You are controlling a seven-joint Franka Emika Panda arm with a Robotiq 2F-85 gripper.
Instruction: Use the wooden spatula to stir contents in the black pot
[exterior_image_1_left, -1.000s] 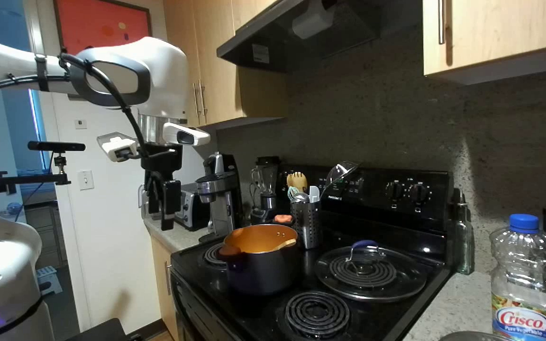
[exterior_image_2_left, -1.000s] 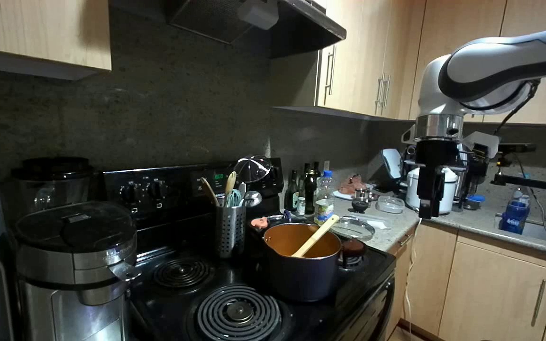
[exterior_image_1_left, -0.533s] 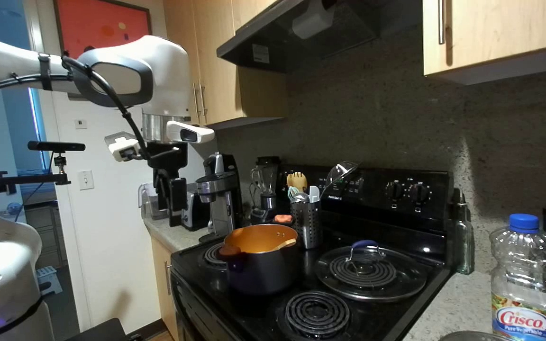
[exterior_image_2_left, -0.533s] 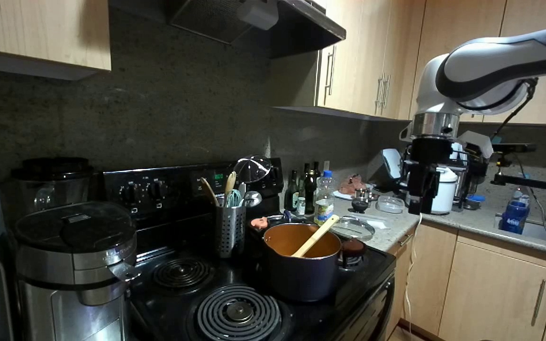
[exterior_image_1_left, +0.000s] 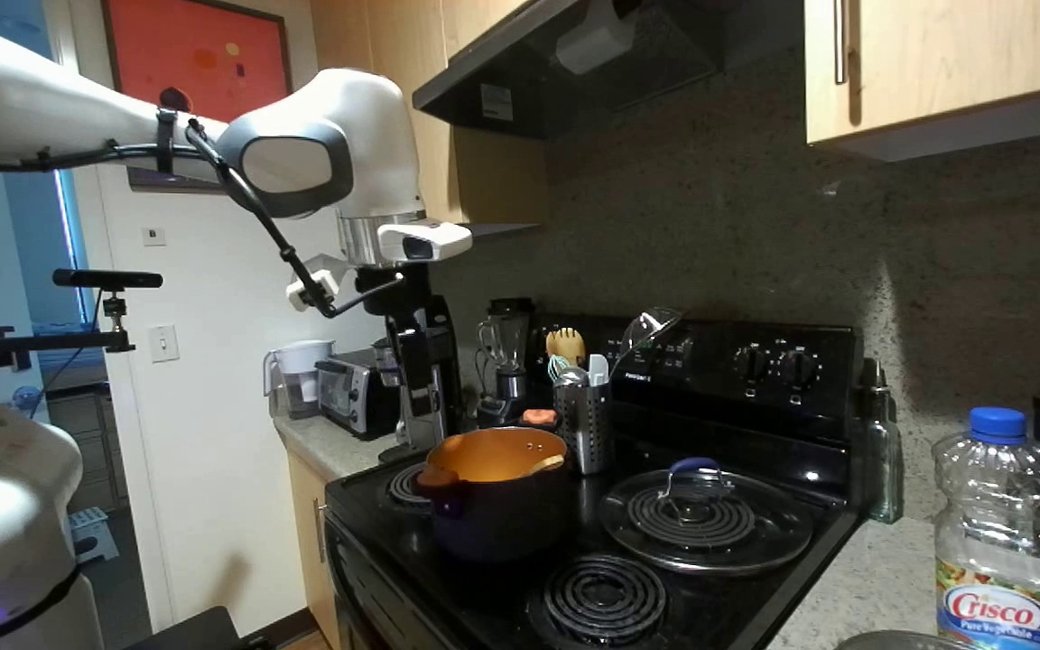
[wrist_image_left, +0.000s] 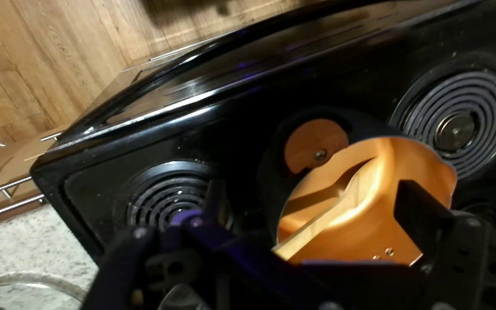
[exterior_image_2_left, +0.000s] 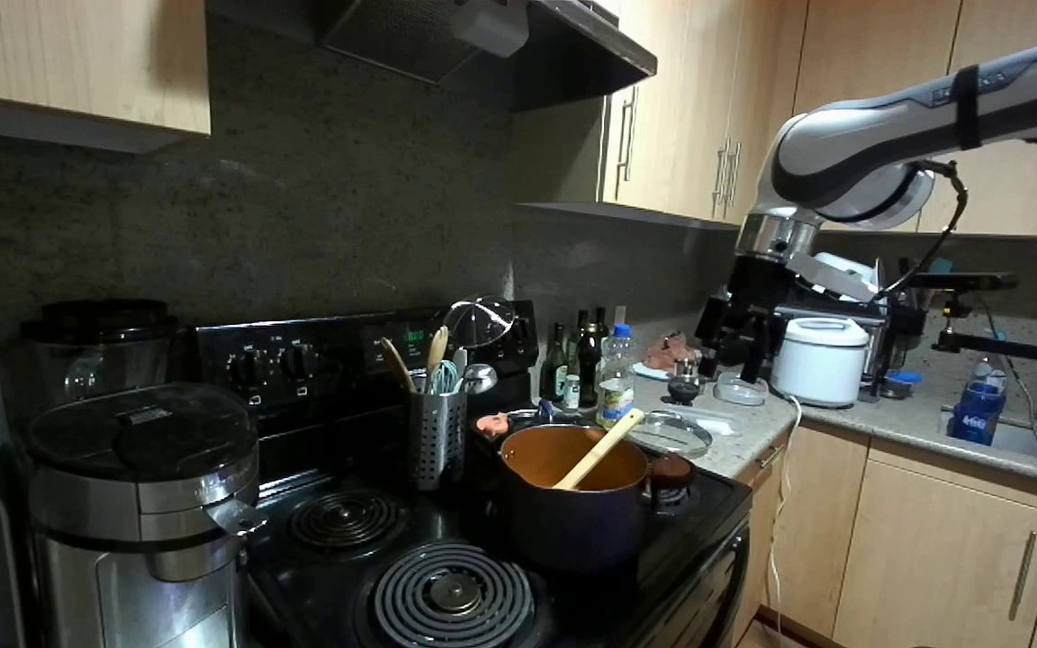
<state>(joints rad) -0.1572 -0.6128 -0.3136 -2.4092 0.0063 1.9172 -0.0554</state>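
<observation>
The black pot point(exterior_image_1_left: 497, 524) stands on the stove; it also shows in an exterior view point(exterior_image_2_left: 572, 535) and the wrist view point(wrist_image_left: 424, 161). Its inside is orange, and I cannot make out separate contents apart from that orange surface. The wooden spatula point(exterior_image_2_left: 604, 447) leans in the pot with its handle over the rim. In the wrist view the spatula point(wrist_image_left: 327, 219) has its blade against the inner wall, and its handle end is hidden behind my gripper. My gripper point(exterior_image_2_left: 733, 371) is open and empty, above and to the side of the pot. In the wrist view, its fingers point(wrist_image_left: 311, 189) stand wide apart.
A steel holder with utensils point(exterior_image_2_left: 437, 441) stands behind the pot. A glass lid point(exterior_image_1_left: 710, 524) lies on a burner beside it. A coffee maker point(exterior_image_2_left: 145, 504), a clear oil bottle point(exterior_image_1_left: 1006, 533) and an overhead range hood point(exterior_image_1_left: 574, 81) are nearby.
The arm has reached out toward the pot, and the gripper has tilted and turned, so both fingers now show apart. The pot and spatula have not moved.
</observation>
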